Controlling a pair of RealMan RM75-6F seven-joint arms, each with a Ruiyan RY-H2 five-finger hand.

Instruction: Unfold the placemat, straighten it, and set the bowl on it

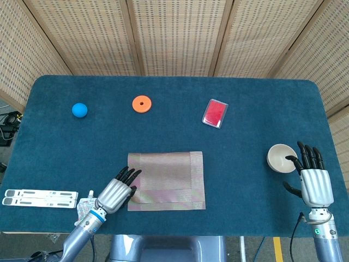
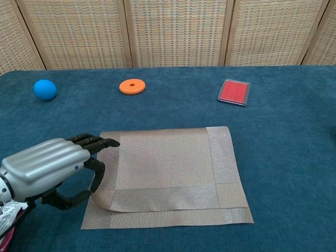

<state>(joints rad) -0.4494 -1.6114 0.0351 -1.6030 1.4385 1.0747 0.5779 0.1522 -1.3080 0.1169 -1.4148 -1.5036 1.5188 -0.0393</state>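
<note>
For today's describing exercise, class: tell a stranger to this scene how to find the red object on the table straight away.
Start at the blue table and look along its far side, toward the wicker screens. Of the three small things there, the red case lies furthest to the right, beyond the blue ball and the orange ring. It is the only flat rectangle among them, red with a clear rim.

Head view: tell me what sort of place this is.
Probably a robot test or demo station, not a home: a table covered in blue felt, perforated folding screens as a backdrop, and unrelated props laid out, such as a blue ball and an orange disc.
</note>
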